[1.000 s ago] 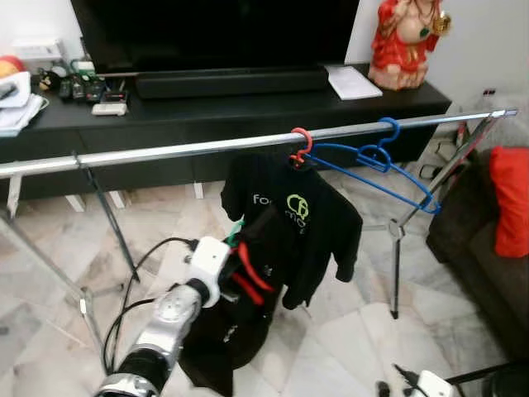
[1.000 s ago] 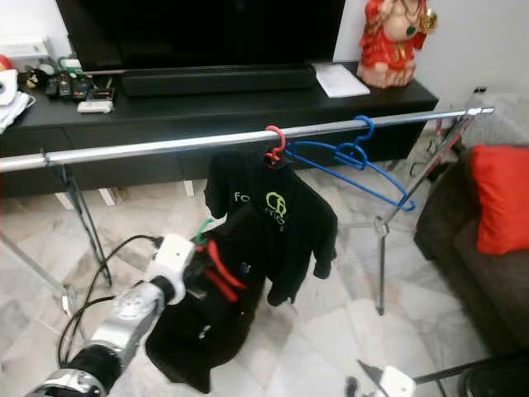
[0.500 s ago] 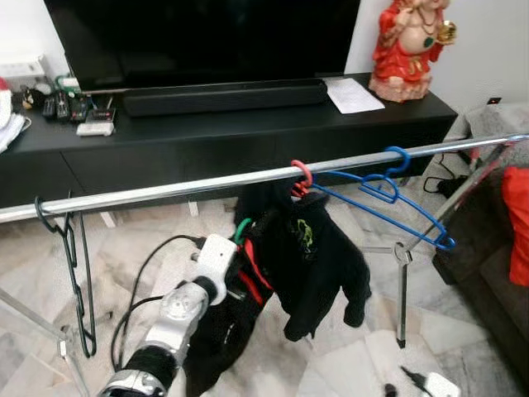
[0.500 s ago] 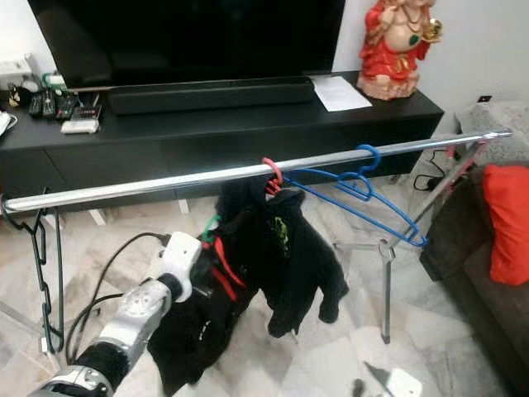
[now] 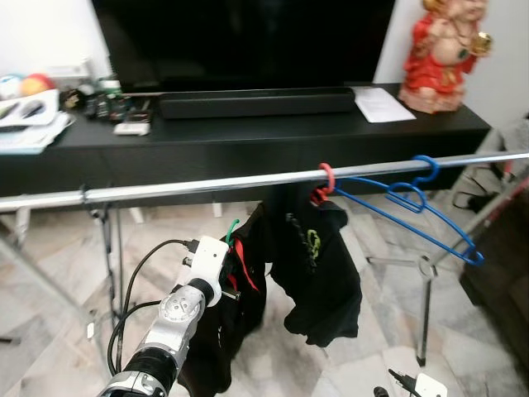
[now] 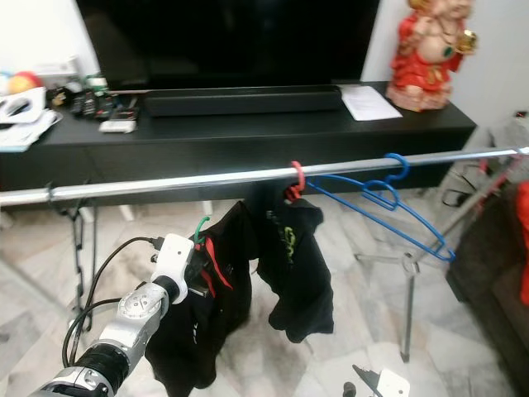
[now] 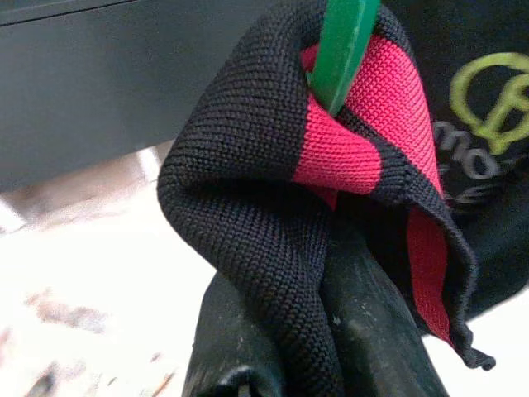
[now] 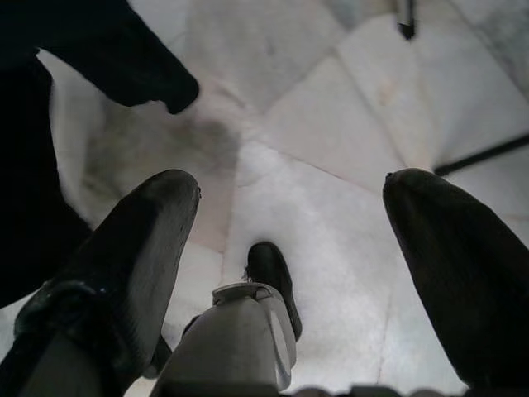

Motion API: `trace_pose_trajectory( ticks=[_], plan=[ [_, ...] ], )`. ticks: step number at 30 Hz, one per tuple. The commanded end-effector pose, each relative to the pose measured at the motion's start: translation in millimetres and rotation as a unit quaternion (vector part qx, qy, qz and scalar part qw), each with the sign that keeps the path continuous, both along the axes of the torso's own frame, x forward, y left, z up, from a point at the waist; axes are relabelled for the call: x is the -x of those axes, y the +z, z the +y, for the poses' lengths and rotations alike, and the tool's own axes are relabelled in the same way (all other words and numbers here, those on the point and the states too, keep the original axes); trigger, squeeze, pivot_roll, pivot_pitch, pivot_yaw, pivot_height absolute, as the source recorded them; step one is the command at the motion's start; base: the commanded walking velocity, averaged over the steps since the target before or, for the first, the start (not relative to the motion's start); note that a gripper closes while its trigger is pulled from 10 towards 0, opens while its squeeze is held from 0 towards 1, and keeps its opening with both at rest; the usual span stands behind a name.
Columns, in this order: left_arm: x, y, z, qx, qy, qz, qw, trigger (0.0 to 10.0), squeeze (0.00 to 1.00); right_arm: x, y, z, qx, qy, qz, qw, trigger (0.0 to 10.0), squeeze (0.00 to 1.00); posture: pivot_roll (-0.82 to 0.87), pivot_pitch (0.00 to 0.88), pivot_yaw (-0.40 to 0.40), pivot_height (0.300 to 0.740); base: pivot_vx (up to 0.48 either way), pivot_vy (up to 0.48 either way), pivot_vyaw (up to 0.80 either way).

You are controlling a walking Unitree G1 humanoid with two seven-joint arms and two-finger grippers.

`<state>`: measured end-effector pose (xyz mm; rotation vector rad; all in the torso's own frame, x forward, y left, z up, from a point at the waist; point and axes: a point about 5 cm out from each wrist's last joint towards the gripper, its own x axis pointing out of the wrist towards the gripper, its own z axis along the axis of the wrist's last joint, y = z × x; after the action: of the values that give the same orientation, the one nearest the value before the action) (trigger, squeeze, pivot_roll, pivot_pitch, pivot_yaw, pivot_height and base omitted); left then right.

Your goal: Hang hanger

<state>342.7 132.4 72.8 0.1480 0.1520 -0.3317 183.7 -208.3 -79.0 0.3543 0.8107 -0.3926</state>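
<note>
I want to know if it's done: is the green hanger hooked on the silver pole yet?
No, the green hanger sits below the silver pole, held with a black shirt by the left tool.
</note>
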Motion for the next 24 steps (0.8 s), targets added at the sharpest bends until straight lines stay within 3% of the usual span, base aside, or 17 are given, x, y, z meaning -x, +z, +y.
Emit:
trace_pose_trajectory(
  ticks=[1, 13, 18, 24],
  plan=[
    [-0.5, 1, -0.8, 0.001, 0.005, -0.003, 1.0, 10.0, 0.0, 3.6, -1, -2.6, 0.003, 0.0, 0.004, 1.0, 10.0, 0.0, 0.0, 0.122, -0.019, 0.74, 0.0, -0.472, 0.62],
    [-0.1, 0, -2.2, -0.01, -0.002, -0.003, 1.0, 10.0, 0.0, 4.8, -2, -4.1, 0.0, -0.004, 0.005, 1.0, 10.0, 0.0, 0.0, 0.126, -0.027, 0.74, 0.0, -0.469, 0.04],
    [-0.1, 1, -6.4, -0.026, -0.018, -0.011, 0.999, 10.0, 0.0, 4.5, -1, -5.7, 0.002, -0.004, 0.005, 1.0, 10.0, 0.0, 0.0, 0.126, -0.034, 0.74, 0.0, 0.0, 0.0],
    [-7.4, 8, 4.2, -0.028, 0.027, -0.022, 0.999, 10.0, 0.0, 3.7, -1, -7.1, 0.004, -0.002, 0.004, 1.0, 10.0, 0.0, 0.0, 0.125, -0.04, 0.74, 0.0, 0.0, 0.0]
  ],
)
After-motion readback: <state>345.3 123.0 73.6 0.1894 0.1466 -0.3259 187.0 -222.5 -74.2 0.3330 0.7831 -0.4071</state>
